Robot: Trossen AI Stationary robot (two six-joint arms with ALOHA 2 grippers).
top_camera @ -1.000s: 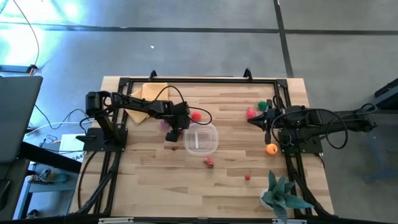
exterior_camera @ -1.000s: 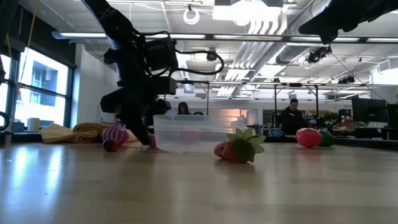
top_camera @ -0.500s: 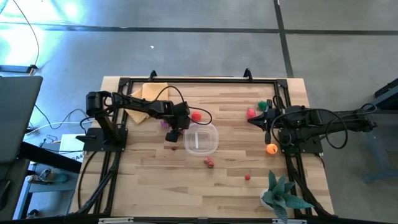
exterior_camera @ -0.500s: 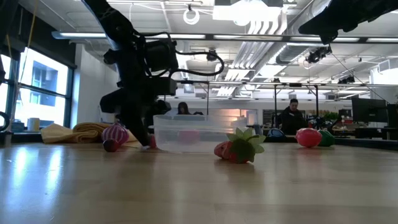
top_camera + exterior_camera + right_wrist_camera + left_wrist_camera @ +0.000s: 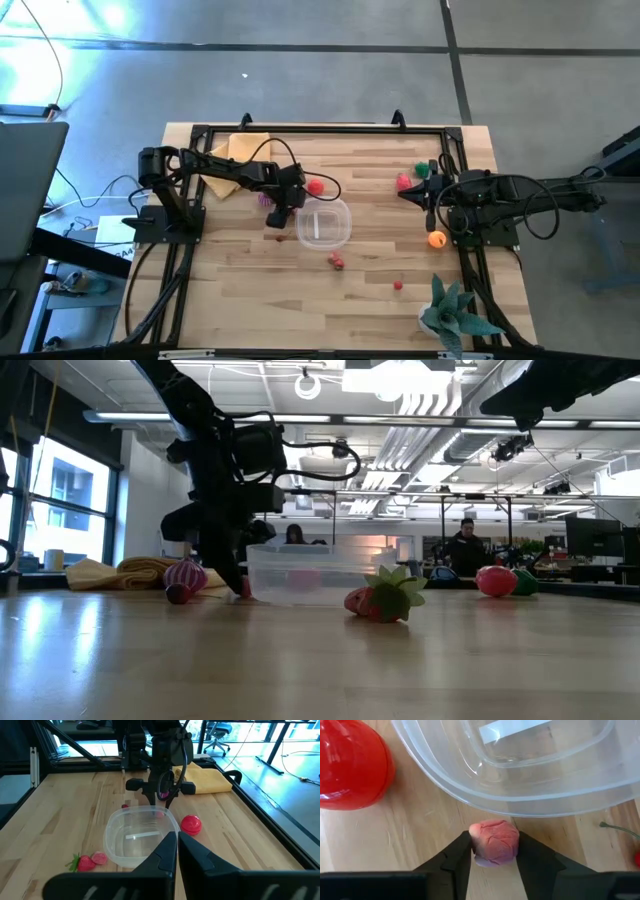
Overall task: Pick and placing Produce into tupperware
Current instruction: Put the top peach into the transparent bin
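Beside the clear, roundish plastic tub (image 5: pixel 322 223) on the wooden table (image 5: pixel 250 290), the left gripper (image 5: pixel 492 851) is down at the tabletop, its 2 dark fingers clamped on a small pink toy fruit (image 5: pixel 494 841) just outside the tub's wall. A round red toy tomato (image 5: pixel 350 765) lies near. The right gripper (image 5: pixel 177 840) waits at the table's right side, fingers together.

An open-plan office doubling as a robotics lab: exposed ceiling ducts (image 5: pixel 420 445) and strip lighting run above rows of desks with monitors (image 5: pixel 592 538), where people (image 5: pixel 466 550) work beyond the wooden table (image 5: pixel 320 660), near tall windows (image 5: pixel 70 500).
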